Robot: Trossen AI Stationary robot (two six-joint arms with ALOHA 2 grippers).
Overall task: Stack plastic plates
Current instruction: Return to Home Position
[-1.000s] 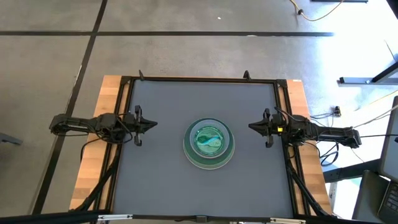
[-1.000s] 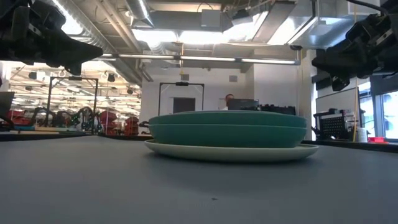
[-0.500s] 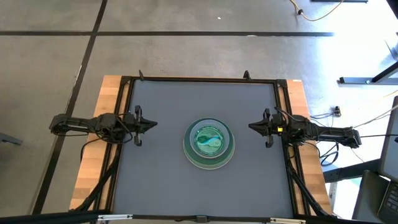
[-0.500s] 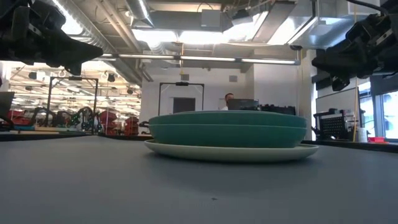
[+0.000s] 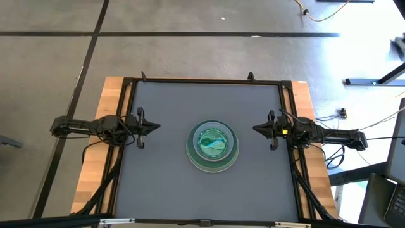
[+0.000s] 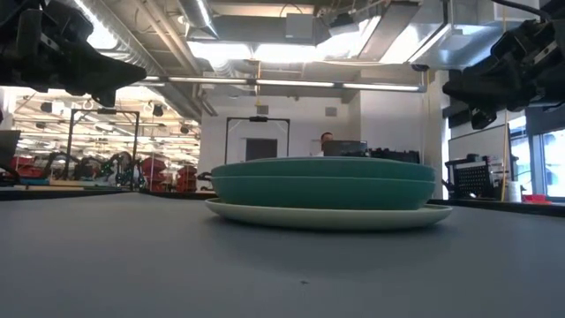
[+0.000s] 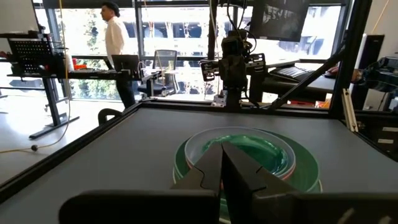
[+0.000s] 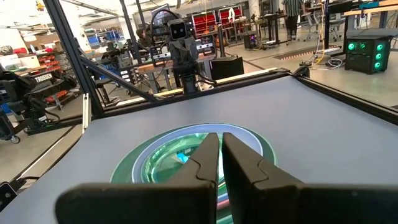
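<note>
My left gripper [image 5: 155, 126], right gripper [image 5: 255, 129] pressed together, empty, either side of plate stack [image 5: 212, 147]; I fear jolt could shift it.

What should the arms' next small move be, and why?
Likely none beyond parking where they are. The plates sit in one stack at the middle of the table, with the cream plate at the bottom, and no loose plate shows. The left gripper and right gripper hang shut and empty at opposite sides, clear of the stack.
</note>
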